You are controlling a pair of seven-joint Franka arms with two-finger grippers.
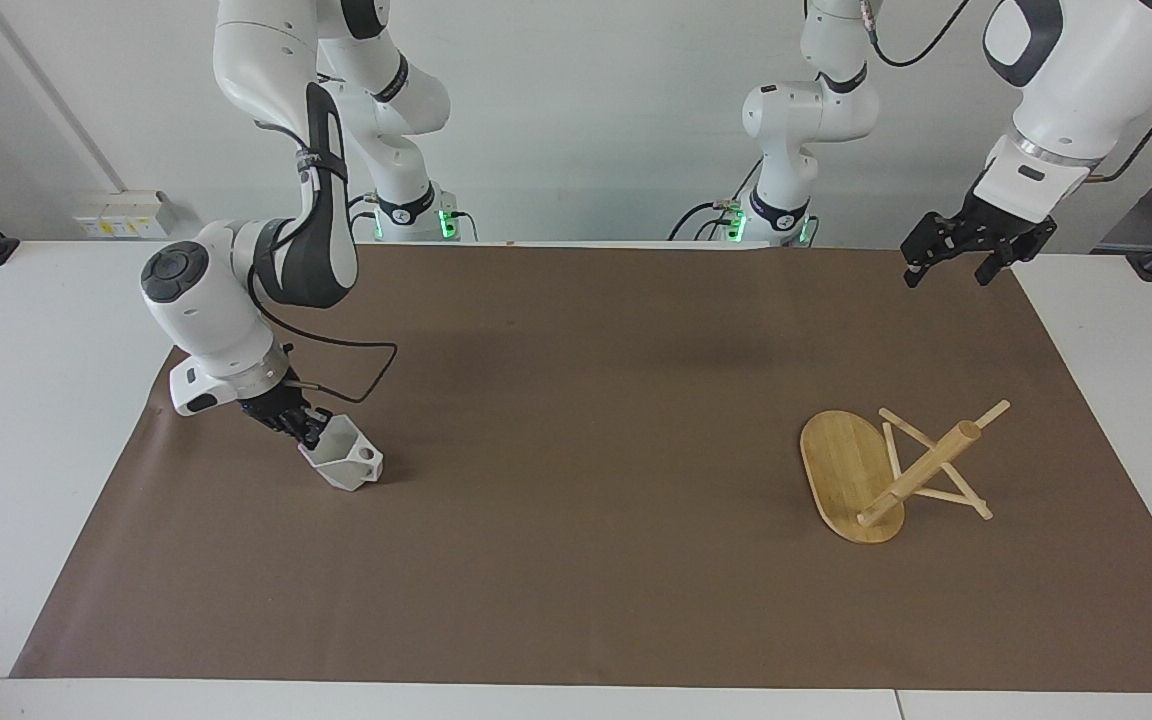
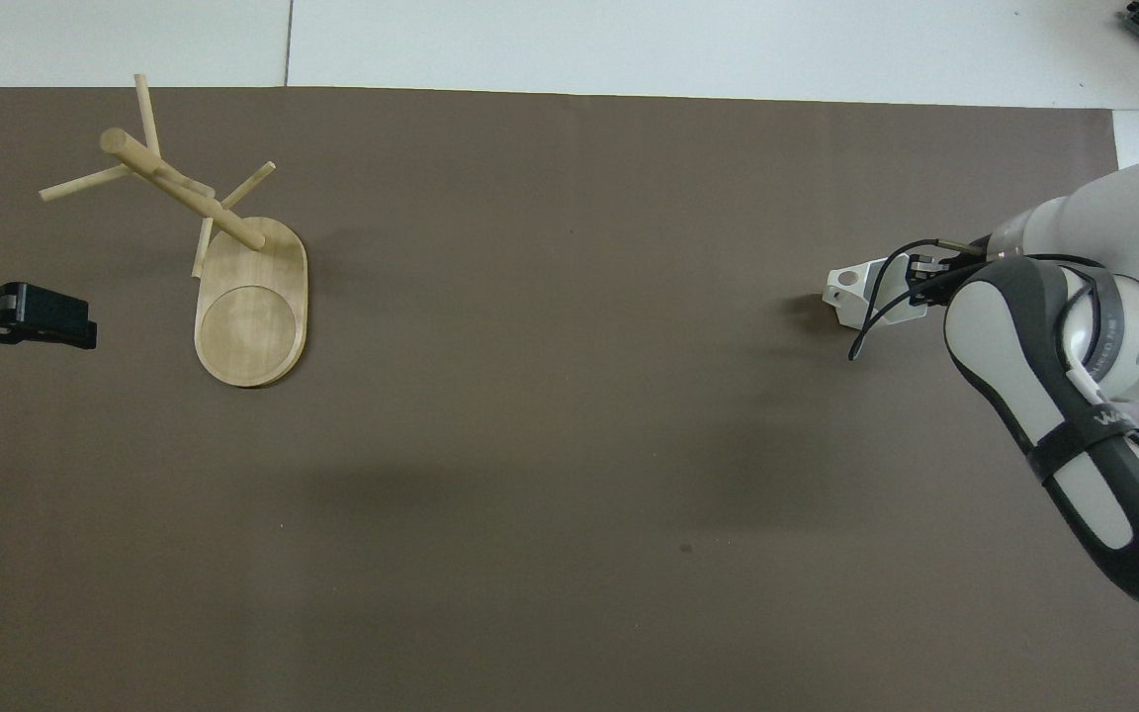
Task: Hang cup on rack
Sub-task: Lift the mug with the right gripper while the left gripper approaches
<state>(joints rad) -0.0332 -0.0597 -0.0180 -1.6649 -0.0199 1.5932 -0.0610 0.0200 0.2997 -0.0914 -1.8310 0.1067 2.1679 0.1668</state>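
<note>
The white faceted cup [image 1: 346, 463] is tilted at the mat's surface near the right arm's end of the table, its handle hole toward the table's middle. It also shows in the overhead view [image 2: 848, 291]. My right gripper [image 1: 308, 428] is shut on the cup's rim; in the overhead view the gripper [image 2: 918, 278] is mostly hidden under its arm. The bamboo rack [image 1: 851, 470] stands on its oval base toward the left arm's end, its post [image 2: 182, 188] carrying thin crossing pegs. My left gripper [image 1: 949, 262] is open and empty in the air, apart from the rack, and also shows in the overhead view [image 2: 36, 318].
A brown mat [image 1: 576, 560] covers most of the white table [image 1: 26, 400]. The right arm's wrist and cable [image 1: 356, 355] hang low over the mat beside the cup.
</note>
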